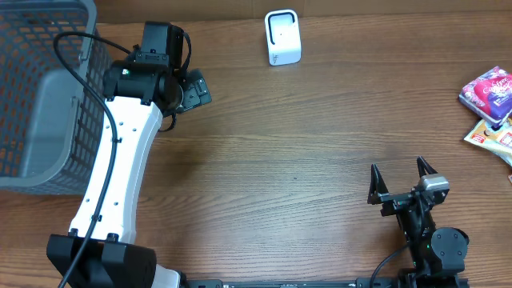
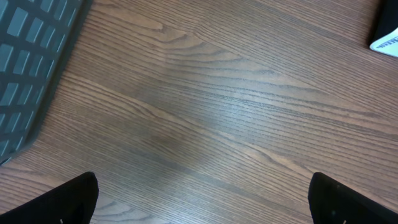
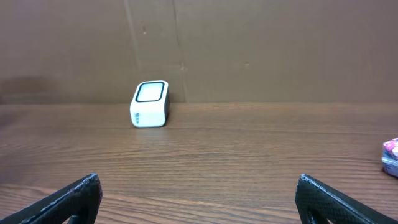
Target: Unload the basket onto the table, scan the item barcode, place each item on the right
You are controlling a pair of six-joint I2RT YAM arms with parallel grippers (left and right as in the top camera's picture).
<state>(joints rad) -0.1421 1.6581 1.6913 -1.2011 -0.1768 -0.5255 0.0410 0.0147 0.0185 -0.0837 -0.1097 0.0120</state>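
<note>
You see both tools spread wide apart: the left tool [image 2: 202, 202] beside the grey mesh basket [image 1: 36, 88], the right tool [image 1: 398, 181] near the brown wooden table's [image 1: 280, 160] front edge. The glossy pink packet [image 1: 490, 90] lies at the right edge, and the small white box scanner [image 1: 282, 38] at the far edge.

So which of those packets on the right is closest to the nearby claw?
The orange and white packet; it lies nearer the right gripper than the pink and purple packet, which sits further back.
</note>
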